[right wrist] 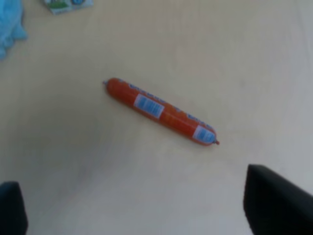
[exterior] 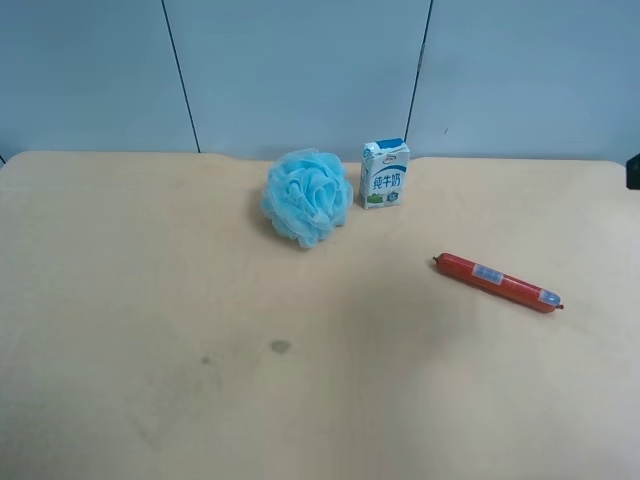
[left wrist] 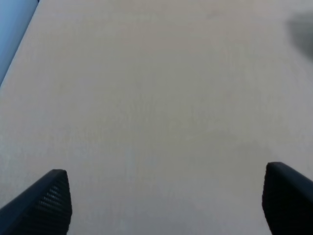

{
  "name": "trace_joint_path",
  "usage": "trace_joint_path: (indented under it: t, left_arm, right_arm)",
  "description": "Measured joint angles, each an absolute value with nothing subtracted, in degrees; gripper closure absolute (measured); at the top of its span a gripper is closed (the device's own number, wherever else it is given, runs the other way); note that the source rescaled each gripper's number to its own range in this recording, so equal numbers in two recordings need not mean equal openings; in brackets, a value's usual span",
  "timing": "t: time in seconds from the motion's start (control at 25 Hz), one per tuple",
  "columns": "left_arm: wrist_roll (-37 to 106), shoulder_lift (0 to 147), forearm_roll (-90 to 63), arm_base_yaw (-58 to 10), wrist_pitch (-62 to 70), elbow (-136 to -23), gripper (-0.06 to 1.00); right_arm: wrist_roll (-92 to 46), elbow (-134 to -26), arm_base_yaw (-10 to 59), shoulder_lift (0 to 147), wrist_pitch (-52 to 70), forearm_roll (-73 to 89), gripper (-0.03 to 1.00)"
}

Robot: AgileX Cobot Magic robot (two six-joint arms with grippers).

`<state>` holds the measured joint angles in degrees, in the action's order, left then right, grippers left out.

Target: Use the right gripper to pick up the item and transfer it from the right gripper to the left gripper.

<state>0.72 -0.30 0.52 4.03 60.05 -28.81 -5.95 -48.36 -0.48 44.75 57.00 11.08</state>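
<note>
**Sausage flat on the surface, both pincers wide and empty**

The pale tan surface fills most of the high view, and a grey-blue panelled wall stands behind it. A small dark smudge marks the wood near the middle.

Toward the back sits the fluffy blue sponge, the bulkiest thing here. Just beside it, on the side of the view's right, the blue-white carton stands upright; whether the two touch cannot be told.

The sausage lies flat and on a slant, nearer the camera than the carton and further to the view's right, well apart from both carton and sponge. It is red and shiny, with a blue-white label and crimped tips. Nothing touches it.

The right pincer hangs above the surface with its jaws wide. Its two black fingers show only at the corners of the wrist picture, and the sausage lies beyond them, not between them. Scraps of sponge and carton sit at the far edge of that view.

The left pincer is wide too — two dark fingertips far apart over bare surface, holding nothing.
</note>
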Motion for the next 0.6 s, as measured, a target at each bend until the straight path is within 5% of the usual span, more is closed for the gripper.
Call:
trace_joint_path:
  t: [0.6]
  left_arm:
    - [0.7, -0.3, 0.5, 4.0, 60.1, -28.8, -0.06]
  right_arm:
    - [-24.5, -57.7, -0.5, 73.4, 57.6, 8.3, 0.05]
